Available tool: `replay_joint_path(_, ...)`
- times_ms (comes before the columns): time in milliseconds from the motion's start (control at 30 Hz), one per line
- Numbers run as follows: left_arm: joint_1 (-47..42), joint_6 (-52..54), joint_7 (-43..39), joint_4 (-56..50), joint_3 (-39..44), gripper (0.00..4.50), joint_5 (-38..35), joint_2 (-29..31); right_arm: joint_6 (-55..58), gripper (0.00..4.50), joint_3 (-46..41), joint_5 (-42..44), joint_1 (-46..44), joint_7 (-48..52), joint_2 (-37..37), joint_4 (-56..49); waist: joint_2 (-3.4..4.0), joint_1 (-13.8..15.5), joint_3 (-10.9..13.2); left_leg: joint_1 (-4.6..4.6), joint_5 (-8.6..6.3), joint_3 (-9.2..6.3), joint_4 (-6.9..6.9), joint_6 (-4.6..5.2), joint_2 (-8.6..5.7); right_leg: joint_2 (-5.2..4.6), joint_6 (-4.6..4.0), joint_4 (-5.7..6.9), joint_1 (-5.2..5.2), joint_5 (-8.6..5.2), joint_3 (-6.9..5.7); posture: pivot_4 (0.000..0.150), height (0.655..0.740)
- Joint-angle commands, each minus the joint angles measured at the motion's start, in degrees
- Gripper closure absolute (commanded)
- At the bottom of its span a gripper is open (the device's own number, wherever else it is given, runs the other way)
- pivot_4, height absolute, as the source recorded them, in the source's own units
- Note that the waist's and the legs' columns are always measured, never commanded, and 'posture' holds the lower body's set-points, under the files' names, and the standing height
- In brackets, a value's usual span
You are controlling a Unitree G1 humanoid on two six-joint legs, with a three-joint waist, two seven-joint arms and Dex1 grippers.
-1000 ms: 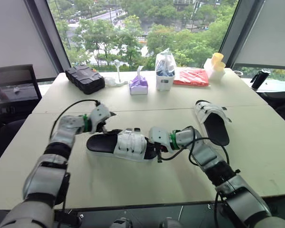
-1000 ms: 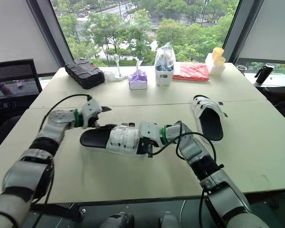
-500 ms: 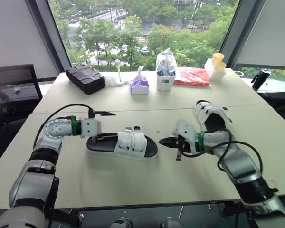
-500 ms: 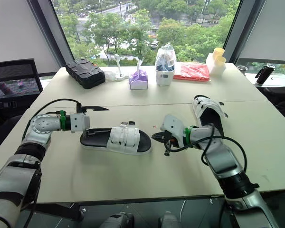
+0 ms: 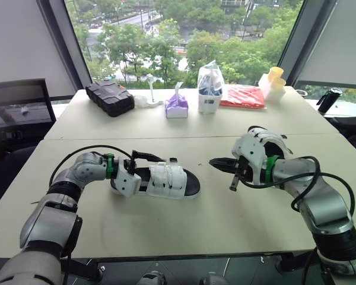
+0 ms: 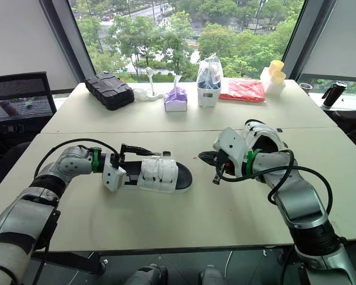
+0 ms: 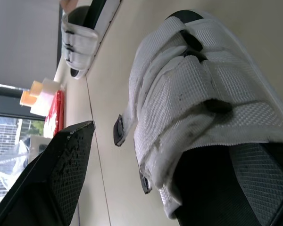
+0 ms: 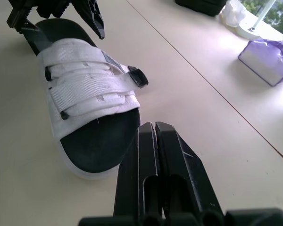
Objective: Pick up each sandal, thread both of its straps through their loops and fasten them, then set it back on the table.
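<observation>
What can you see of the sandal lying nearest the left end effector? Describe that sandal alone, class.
The sandal has a black sole and footbed and two white woven straps lying flat across it, with black loops at their ends. It rests sole down on the pale table. The open left end effector straddles its heel end. Whether it touches the sandal cannot be told.

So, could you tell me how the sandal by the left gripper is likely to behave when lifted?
The sandal should probably hold its shape: its thick black sole looks foam-like, so likely light and slightly bendy. The white woven straps look soft, so any unfastened end may flop. Lying flat, it should slide rather than roll if pushed.
</observation>
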Motion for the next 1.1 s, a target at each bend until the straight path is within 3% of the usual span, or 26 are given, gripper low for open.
replay_joint_path(33, -2.5, 4.2, 23.7, -3.7, -5.7, 0.26, 17.9, 1.1, 0.1, 4.50, -0.5, 0.8, -0.2, -1.3, -1.1, -3.1, 0.00, 0.1, 0.0, 0.01, 0.00, 0.01, 0.00, 0.00, 0.00, 0.01, 0.01, 0.01, 0.00, 0.00, -0.01, 0.150, 0.7400)
replay_joint_path(133, -4.8, 9.0, 44.0, -4.4, -14.5, 1.30, 30.9, 1.7, 0.2, 4.50, -0.4, 1.0, 0.1, -2.0, -1.6, -3.5, 0.00, 0.6, 0.0, 0.01, 0.00, 0.02, 0.03, 0.01, 0.00, 0.04, 0.11, 0.02, 0.03, 0.04, -0.04, 0.150, 0.7400)
replay_joint_path(200, -6.6, 11.5, 55.8, -4.0, -20.3, 2.46, 37.3, 1.9, 0.3, 4.50, -0.4, 1.2, 0.3, -2.3, -1.8, -3.7, -0.02, 0.7, 0.0, 0.01, 0.00, 0.03, 0.06, 0.01, -0.01, 0.07, 0.15, 0.02, 0.06, 0.05, -0.05, 0.150, 0.7400)
replay_joint_path(333, -9.7, 14.5, 70.1, -0.6, -28.0, 4.43, 43.1, 1.4, 0.3, 4.50, -0.3, 1.4, 0.5, -2.7, -2.1, -3.7, -0.03, 0.7, 0.0, 0.01, 0.00, 0.04, 0.07, 0.01, -0.04, 0.09, 0.20, 0.02, 0.07, 0.04, -0.08, 0.150, 0.7400)
replay_joint_path(500, -11.7, 19.1, 71.8, 5.8, -27.4, 4.43, 38.3, -1.3, 0.0, 4.50, -0.3, 1.7, 0.7, -3.0, -2.2, -3.5, -0.03, 0.8, 0.0, 0.02, 0.01, 0.02, 0.09, 0.02, -0.07, 0.08, 0.23, 0.05, 0.10, 0.03, -0.16, 0.150, 0.7400)
replay_joint_path(633, -10.7, 15.5, 50.3, 12.6, -18.3, 4.43, 22.5, -3.7, -0.4, 4.50, 0.8, 1.8, 0.6, -3.3, -1.9, -3.2, -0.03, 0.7, 0.0, 0.03, 0.01, 0.04, 0.13, 0.02, -0.07, 0.05, 0.22, 0.04, 0.13, 0.03, -0.20, 0.150, 0.7400)
replay_joint_path(800, -8.4, 24.6, 39.6, 10.4, -12.1, 4.43, 12.5, -4.3, -0.7, 4.50, 1.7, 2.1, 0.1, -3.9, -1.6, -2.7, -0.03, 0.4, 0.0, 0.01, -0.02, 0.02, 0.10, 0.06, -0.07, 0.00, 0.21, 0.03, 0.09, 0.03, -0.19, 0.150, 0.7400)
replay_joint_path(1000, -7.0, 38.0, 40.3, 6.2, -9.2, 4.43, 8.6, -4.4, -1.4, 4.50, 2.6, 2.1, 0.2, -4.3, -1.5, -2.4, -0.03, 0.0, 0.0, 0.01, -0.02, 0.01, 0.12, 0.06, -0.05, 0.06, 0.21, 0.06, 0.08, 0.04, -0.20, 0.150, 0.7400)
replay_joint_path(1100, -9.1, 53.5, 46.7, 5.8, -9.2, 4.43, 9.6, -7.3, -1.6, 4.50, 3.1, 2.1, 0.1, -4.5, -1.2, -2.3, -0.03, 0.3, 0.0, 0.01, -0.02, -0.01, 0.12, 0.06, -0.06, 0.07, 0.21, 0.07, 0.08, 0.04, -0.20, 0.150, 0.7400)
